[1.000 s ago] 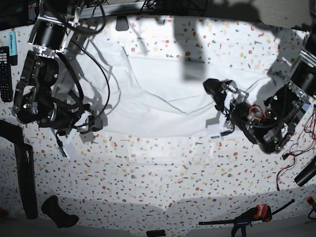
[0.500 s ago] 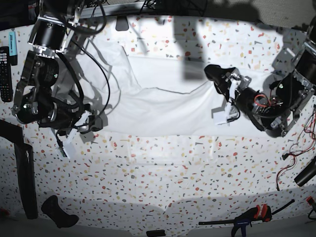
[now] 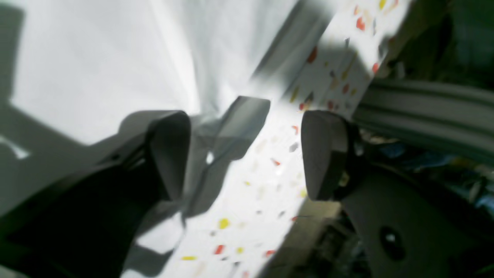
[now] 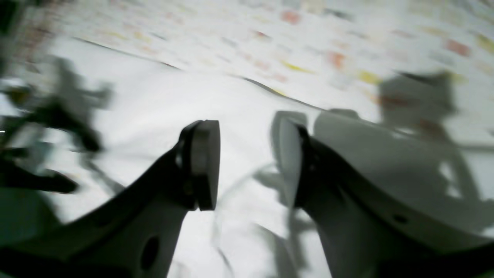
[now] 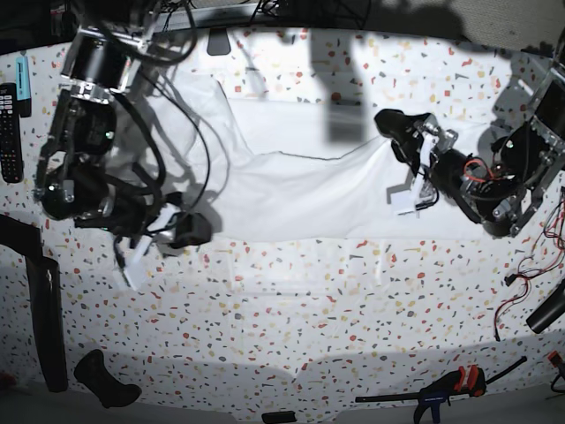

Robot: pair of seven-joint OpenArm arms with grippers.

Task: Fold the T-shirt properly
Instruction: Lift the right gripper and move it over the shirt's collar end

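The white T-shirt (image 5: 291,181) lies spread across the far middle of the speckled table (image 5: 291,309), with a diagonal fold line running over it. My left gripper (image 5: 417,172) hovers at the shirt's far edge, right of the middle. In the left wrist view this gripper (image 3: 245,154) is open, with the T-shirt's creased edge and some bare table between its fingers (image 3: 170,154). My right gripper (image 5: 150,252) hangs at the shirt's lower left corner. The right wrist view shows it (image 4: 247,166) open above white T-shirt cloth (image 4: 154,108), gripping nothing.
A remote control (image 5: 9,132) and a blue item (image 5: 22,79) lie at the left edge. A black bar (image 5: 44,309) and a black handle (image 5: 106,380) sit at the front left. A clamp (image 5: 450,386) lies at the front right, and cables (image 5: 530,265) trail on the right.
My left gripper has drawn back up and to the right, still over the shirt's far edge, and the cloth there has settled flatter. The right arm has shifted slightly right and down.
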